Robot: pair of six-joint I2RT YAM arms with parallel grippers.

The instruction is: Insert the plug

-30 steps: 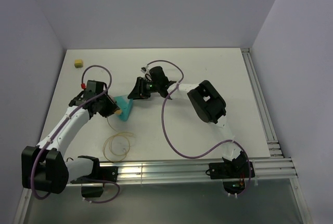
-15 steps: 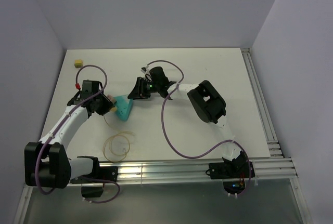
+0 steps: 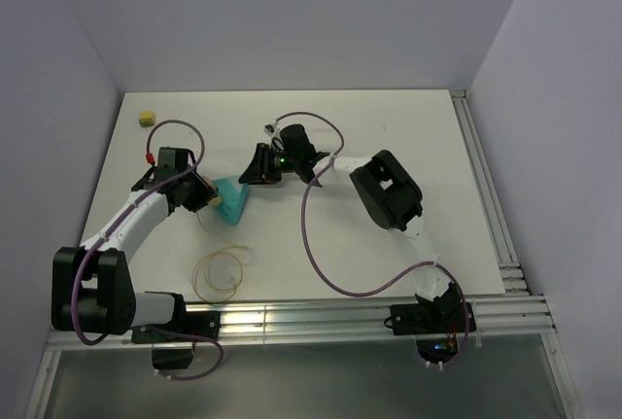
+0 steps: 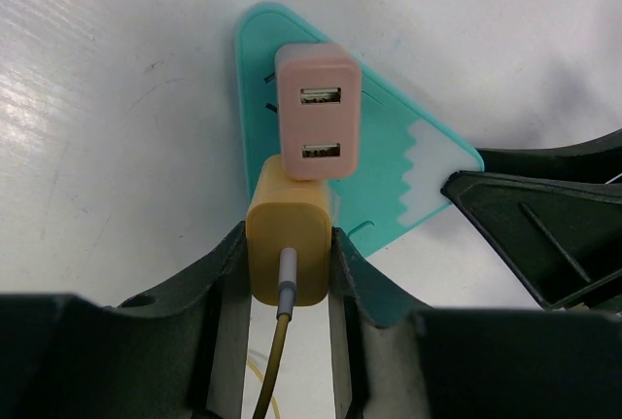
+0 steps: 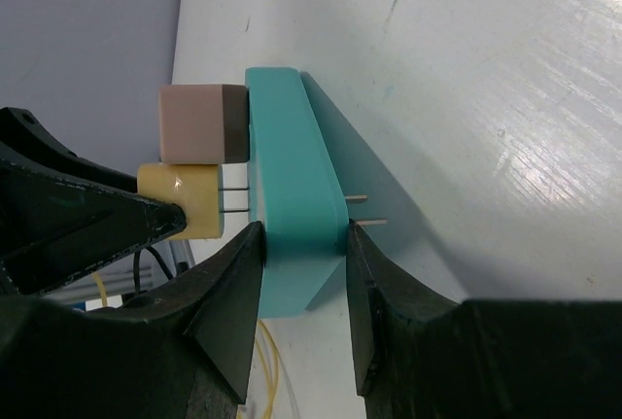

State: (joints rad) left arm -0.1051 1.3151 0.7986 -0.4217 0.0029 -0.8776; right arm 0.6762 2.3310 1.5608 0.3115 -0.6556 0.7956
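Note:
The yellow plug on its pale-yellow cable is held between my left gripper's jaws. Its two prongs sit in the slots of the teal wedge block. A small gap shows between the plug body and the block, and prong tips poke out the far side. A pink USB charger is plugged in just above it. My right gripper is shut on the block's narrow end and holds it on edge. In the top view, the left gripper and right gripper flank the block.
The plug's cable lies in a loose coil near the table's front. A small yellow cube sits at the far left corner. Purple arm cables loop over the table. Aluminium rails run along the front and right edges.
My left wrist drew slightly left away from the block, then eased back toward it, and its arm swung. The right arm and the teal block have not moved.

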